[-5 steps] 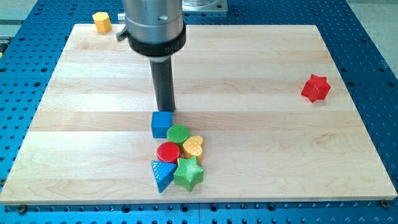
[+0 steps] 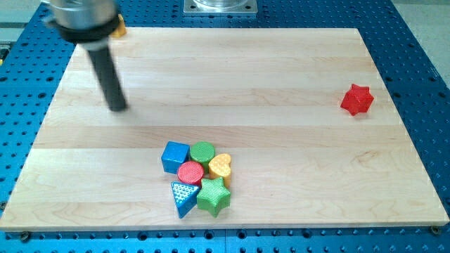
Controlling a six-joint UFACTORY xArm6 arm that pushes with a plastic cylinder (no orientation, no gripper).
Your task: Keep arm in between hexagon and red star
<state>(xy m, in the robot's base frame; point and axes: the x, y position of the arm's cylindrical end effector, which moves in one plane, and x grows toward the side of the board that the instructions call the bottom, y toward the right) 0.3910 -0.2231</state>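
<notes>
Right, nearest the view's bottom sits a tight cluster at about 6 o'clock on the tabletop: blue triangle and green star in front, red round block and yellow heart behind them, then blue cube and green round block at the back. All touching or nearly so, packed as one clump. None of these are task blocks, so best left alone.

Next out, my tip rests on bare wood at roughly 10 o'clock, well apart from the cluster, rod slanting up toward the view's top left. No fingers on this rig, just the rod, so no open or closed state to give.

Red star sits alone at about 3 o'clock, near the right edge, well apart from everything.

Farthest, a yellow block peeks out behind the arm housing at 11 o'clock, on the wood at the top-left corner. Mostly hidden, shape can't be made out here; presumably the hexagon the task means.

Judgement: tip lies near the yellow block and far from the star, well below the line joining them. It's not between them, but straight below the hexagon. A better hold point would be up and toward the view's right, nearer mid-board.
</notes>
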